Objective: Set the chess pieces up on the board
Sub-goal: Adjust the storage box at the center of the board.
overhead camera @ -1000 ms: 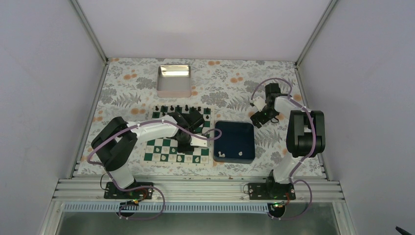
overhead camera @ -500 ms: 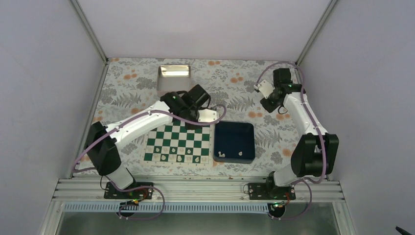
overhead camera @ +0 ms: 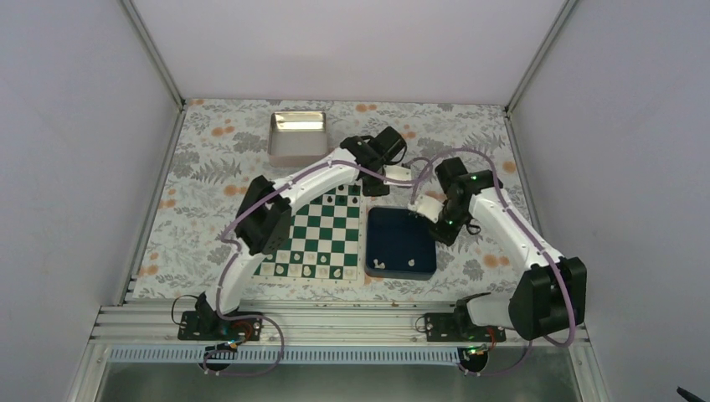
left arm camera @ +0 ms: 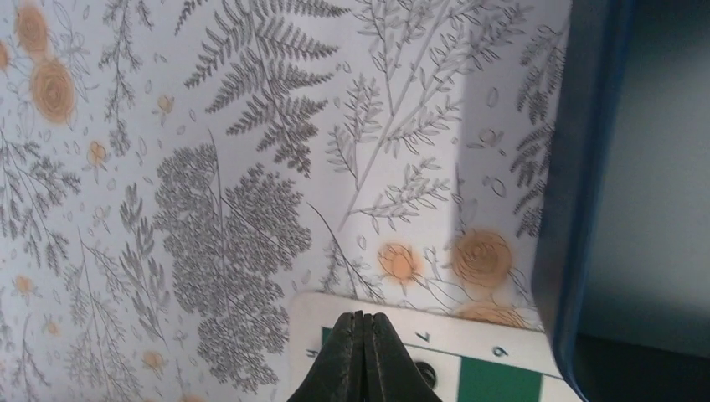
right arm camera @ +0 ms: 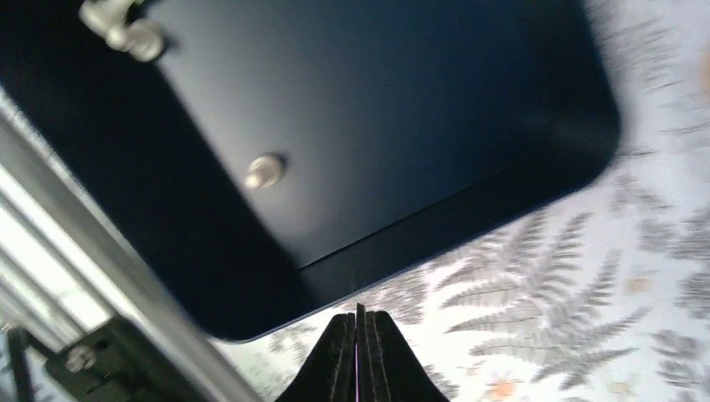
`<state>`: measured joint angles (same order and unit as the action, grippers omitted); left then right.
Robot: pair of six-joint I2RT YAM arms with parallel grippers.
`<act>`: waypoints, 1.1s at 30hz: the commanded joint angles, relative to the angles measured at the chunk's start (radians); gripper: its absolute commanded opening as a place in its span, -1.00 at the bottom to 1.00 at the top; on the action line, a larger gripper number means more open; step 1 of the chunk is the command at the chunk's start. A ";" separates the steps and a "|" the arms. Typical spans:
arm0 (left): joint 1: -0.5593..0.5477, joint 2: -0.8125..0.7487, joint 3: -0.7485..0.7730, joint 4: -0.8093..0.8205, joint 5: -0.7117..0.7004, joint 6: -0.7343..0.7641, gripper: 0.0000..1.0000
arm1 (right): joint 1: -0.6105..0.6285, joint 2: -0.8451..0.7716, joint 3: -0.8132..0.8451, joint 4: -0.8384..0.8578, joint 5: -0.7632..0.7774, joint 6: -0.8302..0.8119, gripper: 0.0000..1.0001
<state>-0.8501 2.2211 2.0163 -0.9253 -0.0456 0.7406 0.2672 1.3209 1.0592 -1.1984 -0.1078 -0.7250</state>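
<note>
- Nearest to me, the arm bases (overhead camera: 219,325) are fixed on the metal rail (overhead camera: 335,322), and from there both arms reach toward the middle of the table.
- Just beyond lies the board (overhead camera: 314,239), flat on the flowered cloth (overhead camera: 209,167). Along its near side stands a line of white chess pieces (overhead camera: 308,270), each on its own square. They are too small for me to count well.
- Right beside the board is the dark blue tray (overhead camera: 400,239). Three white pieces lie in its near part, two (overhead camera: 378,265) by the left corner and the other (overhead camera: 412,261) more to the right. I judge that these must go to the board, so the white side is not complete yet.
- The right gripper (right arm camera: 358,316) hangs above the tray's rim, by the far right corner. Its fingers are pressed together with nothing between them. I think it is placed there to go down into the tray, but it must open first to take a piece.
- The left gripper (left arm camera: 361,318) is over the far right corner of the board, near the tray wall. Its fingers are also fully closed and empty. What looks like a small black piece (left arm camera: 425,372) stands just beside the tips, so I would move carefully there.
- More black pieces (overhead camera: 333,201) stand on the far row, partly hidden by the left arm.
- Farthest is the metal tin (overhead camera: 297,138), well apart from the board. In my judgement it has no part in this step.
</note>
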 commanded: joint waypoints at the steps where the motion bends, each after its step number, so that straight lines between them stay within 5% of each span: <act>1: 0.011 0.085 0.196 -0.119 0.036 0.024 -0.95 | 0.059 -0.025 -0.080 -0.090 -0.047 -0.012 -0.92; 14: 0.020 0.204 0.332 -0.288 0.116 0.027 -0.95 | 0.312 -0.058 -0.173 -0.092 -0.026 0.043 -0.92; 23: 0.010 0.220 0.281 -0.365 0.117 0.010 -0.95 | 0.500 -0.031 -0.202 -0.087 -0.091 0.065 -0.92; 33: -0.014 0.208 0.249 -0.374 0.137 -0.014 -0.95 | 0.540 0.004 -0.276 0.019 0.013 0.122 -0.92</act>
<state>-0.8452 2.4340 2.2753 -1.2758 0.0647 0.7425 0.7986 1.3277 0.7860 -1.2201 -0.1371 -0.6388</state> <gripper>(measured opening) 0.024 0.041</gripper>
